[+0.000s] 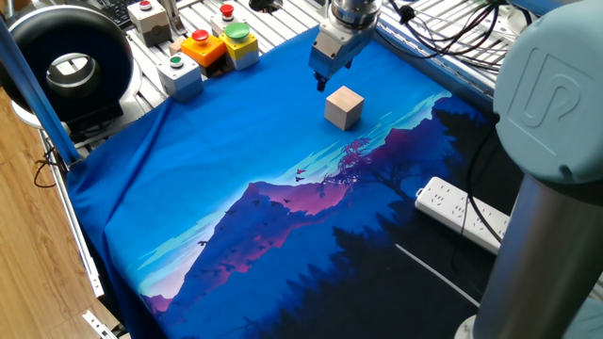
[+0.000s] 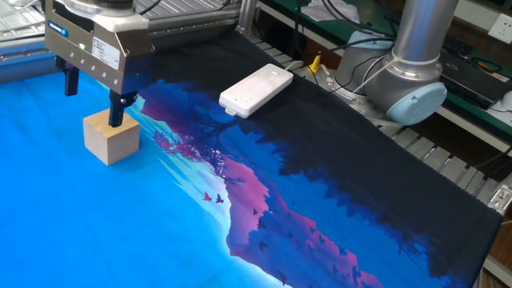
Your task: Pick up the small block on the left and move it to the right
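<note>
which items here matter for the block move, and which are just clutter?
In play:
- small block, tan cube sitting on the blue cloth
- gripper, open, just behind the block, not gripping it

Just lying about:
- white power strip
- button boxes off the cloth's edge
- black ring-shaped object in the corner

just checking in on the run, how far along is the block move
Early stage. Done: the gripper is open and close behind the small block, not yet around it. In hand: lining up for the grasp; the block sits on the blue cloth, unlifted. Left: closing on it, lifting, carrying it right and setting it down.
</note>
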You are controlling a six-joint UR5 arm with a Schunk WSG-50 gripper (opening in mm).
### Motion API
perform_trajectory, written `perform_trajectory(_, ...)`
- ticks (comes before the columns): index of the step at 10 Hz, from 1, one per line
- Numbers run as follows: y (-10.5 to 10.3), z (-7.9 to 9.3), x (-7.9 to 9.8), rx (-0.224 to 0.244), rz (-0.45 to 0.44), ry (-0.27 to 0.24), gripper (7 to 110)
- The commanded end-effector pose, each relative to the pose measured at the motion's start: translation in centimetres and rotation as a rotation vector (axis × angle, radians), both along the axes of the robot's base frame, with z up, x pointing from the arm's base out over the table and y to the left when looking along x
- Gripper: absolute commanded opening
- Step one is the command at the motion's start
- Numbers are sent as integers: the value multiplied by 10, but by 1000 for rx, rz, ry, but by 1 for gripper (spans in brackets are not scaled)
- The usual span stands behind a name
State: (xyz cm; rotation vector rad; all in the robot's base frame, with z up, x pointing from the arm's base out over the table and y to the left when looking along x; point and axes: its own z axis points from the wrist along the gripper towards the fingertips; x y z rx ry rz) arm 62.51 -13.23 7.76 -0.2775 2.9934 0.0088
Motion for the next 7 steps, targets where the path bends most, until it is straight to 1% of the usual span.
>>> perform_trajectory(1, -4, -8, 0, -7, 0, 6, 88)
perform_trajectory(4, 2, -20, -4, 24, -26, 5, 88)
perform_trajectory(7, 7, -35, -3, 24, -31, -20, 88)
